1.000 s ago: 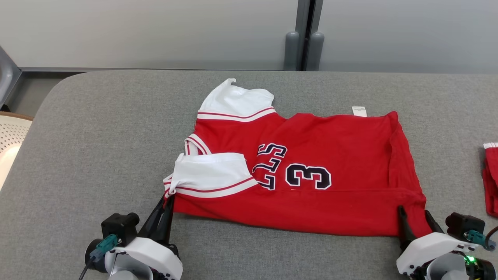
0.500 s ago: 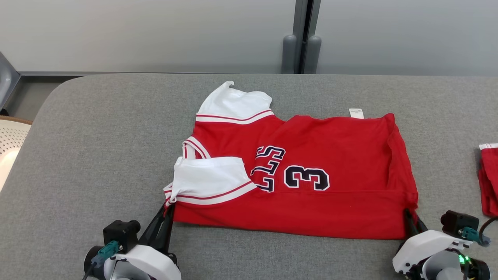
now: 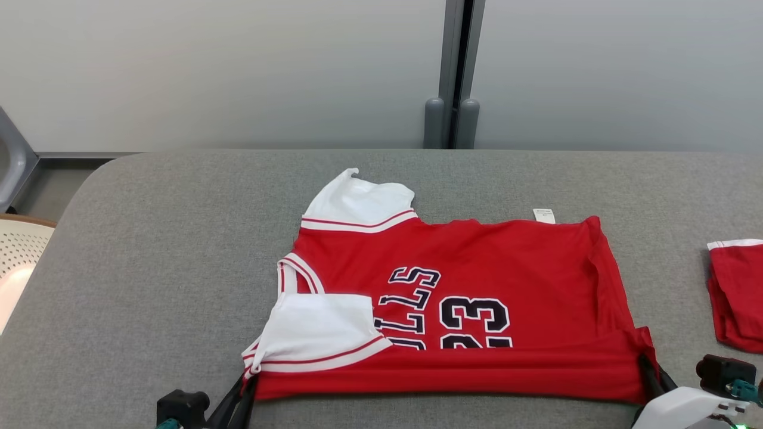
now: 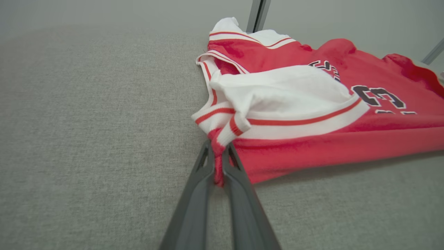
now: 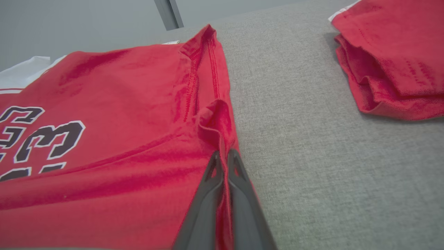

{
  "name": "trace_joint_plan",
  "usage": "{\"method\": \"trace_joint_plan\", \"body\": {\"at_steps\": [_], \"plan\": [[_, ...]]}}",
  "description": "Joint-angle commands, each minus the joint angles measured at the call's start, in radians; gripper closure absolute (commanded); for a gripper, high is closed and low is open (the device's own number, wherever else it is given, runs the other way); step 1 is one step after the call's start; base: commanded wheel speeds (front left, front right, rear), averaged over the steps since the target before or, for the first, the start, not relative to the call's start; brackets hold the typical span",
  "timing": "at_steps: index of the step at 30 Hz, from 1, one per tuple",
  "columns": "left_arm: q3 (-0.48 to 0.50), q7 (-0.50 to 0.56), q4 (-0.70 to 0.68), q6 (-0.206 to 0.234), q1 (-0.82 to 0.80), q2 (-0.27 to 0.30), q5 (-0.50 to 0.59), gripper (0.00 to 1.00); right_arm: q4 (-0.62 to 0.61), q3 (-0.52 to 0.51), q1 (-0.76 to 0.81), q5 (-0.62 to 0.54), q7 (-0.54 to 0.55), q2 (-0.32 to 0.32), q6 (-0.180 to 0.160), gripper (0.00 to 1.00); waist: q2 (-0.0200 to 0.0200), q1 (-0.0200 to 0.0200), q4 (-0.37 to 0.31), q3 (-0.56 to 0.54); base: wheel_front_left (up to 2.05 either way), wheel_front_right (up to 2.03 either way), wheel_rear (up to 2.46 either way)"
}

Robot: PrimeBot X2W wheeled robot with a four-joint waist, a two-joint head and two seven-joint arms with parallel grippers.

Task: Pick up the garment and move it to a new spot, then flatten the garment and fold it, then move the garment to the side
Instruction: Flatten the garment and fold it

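Head view, garment: The garment (image 3: 477, 286) lay spread on the grey table (image 3: 149, 268), print up and collar toward my left. A fold along its near edge cut across the black numerals, and a small white tag (image 3: 543, 215) showed at the far edge.
Head view, left gripper: My left gripper (image 3: 247, 384) pinched the near left corner, just under the white sleeve (image 3: 316, 328).
Head view, right gripper: My right gripper (image 3: 650, 366) gripped the near right corner, with red cloth bunched at the fingers.
Head view, second red cloth: A second red cloth (image 3: 736, 292) lay folded on the table, well apart to my right.
Left wrist view, grip: My left gripper (image 4: 218, 170) stood nearly closed, with a twist of red hem and striped trim caught between the fingers. The garment's near edge hung just clear of the table.
Right wrist view, grip: My right gripper (image 5: 223, 159) was closed to a sliver on the garment's stitched side hem, which rose in a small ridge at the tips. The second red cloth lay apart at the upper right.
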Motion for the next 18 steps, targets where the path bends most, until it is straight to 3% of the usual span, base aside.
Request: {"method": "trace_joint_plan", "body": {"at_steps": [1,13,14,15,16,18], "plan": [[0.005,-0.002,0.000,0.001,0.019,0.022,0.004,1.00,-0.035,-0.008,0.033,0.012,0.023,-0.025,-0.003,1.00,0.0000,0.0000,-0.004,-0.012,0.00,0.00,0.00],[-0.021,0.019,-0.028,0.011,0.070,0.007,-0.014,1.00,-0.315,-0.069,0.188,0.029,0.224,-0.017,-0.003,1.00,0.0000,0.0000,-0.008,-0.023,0.00,0.00,0.00],[-0.020,0.017,-0.024,0.012,0.063,0.005,-0.017,0.82,-0.330,-0.084,0.189,0.028,0.225,-0.010,-0.003,0.54,0.0000,0.0000,-0.008,-0.020,0.00,0.00,0.00],[-0.019,0.016,-0.020,0.014,0.057,0.004,-0.017,0.47,-0.342,-0.097,0.192,0.028,0.226,-0.001,-0.003,0.00,0.0000,0.0000,-0.008,-0.018,0.00,0.00,0.00],[-0.020,0.015,-0.016,0.017,0.051,0.001,-0.017,0.03,-0.351,-0.102,0.195,0.022,0.227,0.004,-0.003,0.00,0.0000,0.0000,-0.008,-0.015,0.00,0.00,0.00],[-0.018,0.011,-0.009,0.020,0.044,-0.005,-0.019,0.00,-0.366,-0.113,0.199,0.010,0.216,0.011,-0.003,0.00,0.0000,0.0000,-0.008,-0.008,0.00,0.00,0.00]]}}
